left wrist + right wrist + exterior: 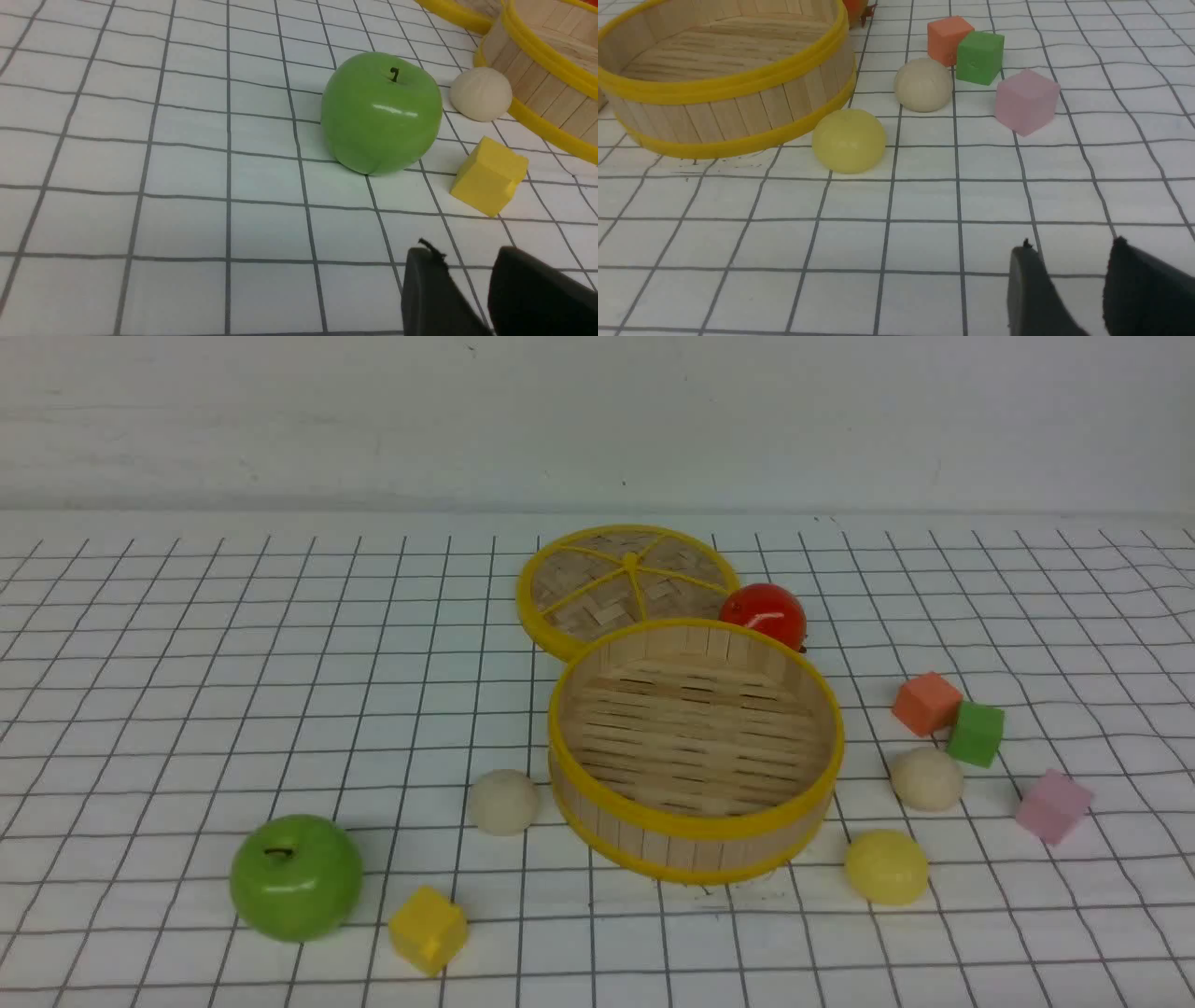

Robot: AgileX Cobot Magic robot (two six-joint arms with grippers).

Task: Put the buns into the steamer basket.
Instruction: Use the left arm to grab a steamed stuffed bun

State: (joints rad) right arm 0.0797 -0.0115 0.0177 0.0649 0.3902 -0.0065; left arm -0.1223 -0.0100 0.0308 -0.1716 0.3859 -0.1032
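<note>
Left gripper (462, 257) low over the checked cloth (140, 210), fingers a little apart, gripping nothing. Right gripper (1070, 249) the same: narrow gap between the fingers, no load, low over the cloth.

Basket (695, 828) about mid-cloth, open side up. All three buns outside it, resting on the cloth. First cream bun (503, 801) just left of the basket's near wall; touching or not, cannot tell. Second cream bun (926, 778) to the basket's right, apart from the wall, just beside the green cube (976, 733) and on the near side of the orange cube (926, 703). Yellow bun (886, 866) nearer still, just beside the basket's near right edge.

Lid (627, 581) flat at the basket's far left, near edge hidden behind the rim. Red fruit (764, 613) at the basket's far right, beside the lid. Green apple (296, 876) near left, yellow cube (428, 930) just to its right and slightly nearer. Pink cube (1053, 805) farthest right.
</note>
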